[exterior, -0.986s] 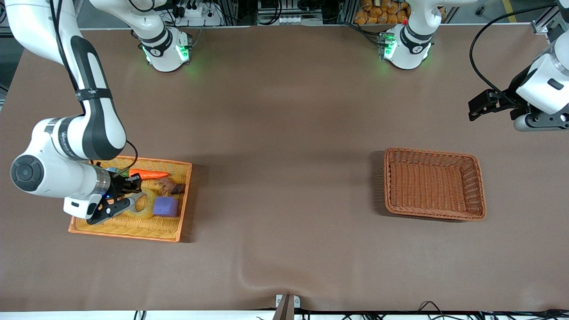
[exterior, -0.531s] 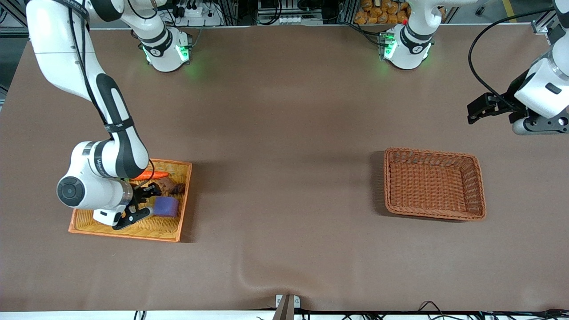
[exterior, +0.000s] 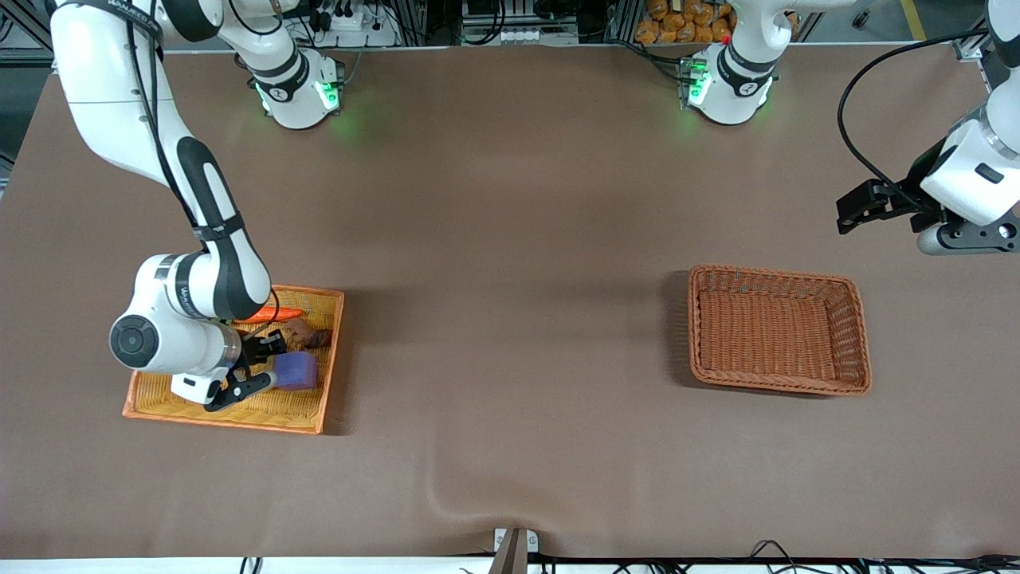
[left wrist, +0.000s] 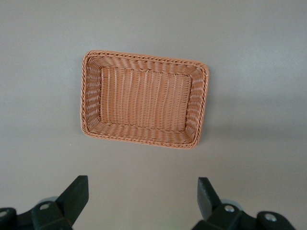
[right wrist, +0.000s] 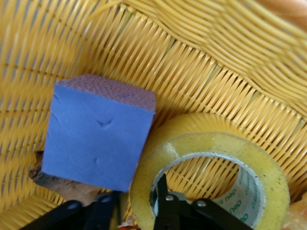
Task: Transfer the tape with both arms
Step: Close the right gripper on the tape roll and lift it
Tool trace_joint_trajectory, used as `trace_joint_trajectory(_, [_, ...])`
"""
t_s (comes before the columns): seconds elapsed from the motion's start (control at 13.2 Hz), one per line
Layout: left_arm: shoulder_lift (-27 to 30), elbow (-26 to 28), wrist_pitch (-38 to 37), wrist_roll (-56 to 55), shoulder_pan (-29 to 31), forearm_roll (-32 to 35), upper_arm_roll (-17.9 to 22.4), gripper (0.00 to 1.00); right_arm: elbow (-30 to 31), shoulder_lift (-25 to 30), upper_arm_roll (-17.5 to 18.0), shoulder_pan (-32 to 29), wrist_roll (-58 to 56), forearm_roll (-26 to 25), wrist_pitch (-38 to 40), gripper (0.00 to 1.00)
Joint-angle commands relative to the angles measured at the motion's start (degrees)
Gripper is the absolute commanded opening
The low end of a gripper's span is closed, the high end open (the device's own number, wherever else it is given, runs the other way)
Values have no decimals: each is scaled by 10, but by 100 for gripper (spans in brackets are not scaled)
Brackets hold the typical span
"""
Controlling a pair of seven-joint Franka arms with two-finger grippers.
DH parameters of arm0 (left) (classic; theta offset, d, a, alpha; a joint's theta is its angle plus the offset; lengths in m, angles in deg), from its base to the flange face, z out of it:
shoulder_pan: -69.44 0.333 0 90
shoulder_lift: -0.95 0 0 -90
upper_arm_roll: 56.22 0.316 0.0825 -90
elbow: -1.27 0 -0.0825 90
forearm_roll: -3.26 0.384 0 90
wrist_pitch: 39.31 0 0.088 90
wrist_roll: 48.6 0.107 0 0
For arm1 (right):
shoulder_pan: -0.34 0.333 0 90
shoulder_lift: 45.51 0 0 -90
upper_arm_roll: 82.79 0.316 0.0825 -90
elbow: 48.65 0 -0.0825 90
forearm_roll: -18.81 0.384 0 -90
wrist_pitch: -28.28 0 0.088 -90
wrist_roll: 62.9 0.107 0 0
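The yellowish translucent ring-shaped roll of tape (right wrist: 211,163) is seen in the right wrist view with a glossy, amber-tinted band wound around a grey inner core that carries small green print. It lies in the yellow-orange woven tray (exterior: 159,405) at the right arm's end of the brown desk (exterior: 510,239), touching the purple foam cube (right wrist: 98,136) beside it. In the front view the tape is hidden under the right pincer (exterior: 253,360). The right pincer (right wrist: 136,208) is lowered into the tray, and its 2 black fingers (right wrist: 165,206) are seen straddling the wall of the ring: 1 finger is set inside the core opening and the other outside the roll, next to the cube, and the jaws are closing on the tape's band. An orange carrot-shaped item (exterior: 267,316) and a dark brown lump (exterior: 309,339) are also seen in the tray, farther from the front camera than the cube. The left pincer (exterior: 857,209) is held waiting in the air over bare desk at the left arm's end; in the left wrist view its 2 fingers (left wrist: 76,194) are seen spread wide apart and holding nothing, with the reddish-brown woven rectangular basket (left wrist: 144,98) below it.
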Motion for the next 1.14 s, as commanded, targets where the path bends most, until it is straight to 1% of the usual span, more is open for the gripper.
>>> trace_joint_trajectory(0.0, [-3, -10, 1, -4, -2, -8, 1, 100, 5, 7, 3, -5, -15, 0, 1, 0])
trace_joint_trajectory(0.08, [-3, -10, 1, -4, -2, -8, 1, 100, -2, 20, 2, -2, -12, -1, 10, 0])
trace_joint_trajectory(0.23, [-3, -10, 1, -4, -2, -7, 1, 100, -32, 59, 0, -2, -6, -2, 101, 0])
trace_joint_trajectory(0.38, [-3, -10, 1, -4, -2, -8, 0, 100, -100, 67, 1, 2, 11, -2, 202, 0])
trace_joint_trajectory(0.45, [-2, -10, 1, -4, -2, -9, 1, 100, -131, 67, 5, 11, 51, -2, 239, 0])
trace_joint_trajectory(0.53, [-2, -10, 1, -4, -2, -9, 0, 100, -156, 67, 6, 37, 97, -1, 263, 0])
trace_joint_trajectory(0.61, [-1, -10, 1, -4, -2, -8, 0, 100, -167, 66, 6, 72, 149, 2, 269, 0])
trace_joint_trajectory(0.76, [-1, -10, 1, -4, -1, -8, 0, 100, -172, 57, 6, 144, 290, 5, 258, 0])
trace_joint_trajectory(0.91, [0, -10, 1, -3, 0, -8, 1, 100, -189, 32, 6, 209, 388, 12, 184, 0])
trace_joint_trajectory(1.06, [0, -10, 1, -3, 3, -9, 0, 100, -199, -4, 7, 264, 468, 50, 100, 0])
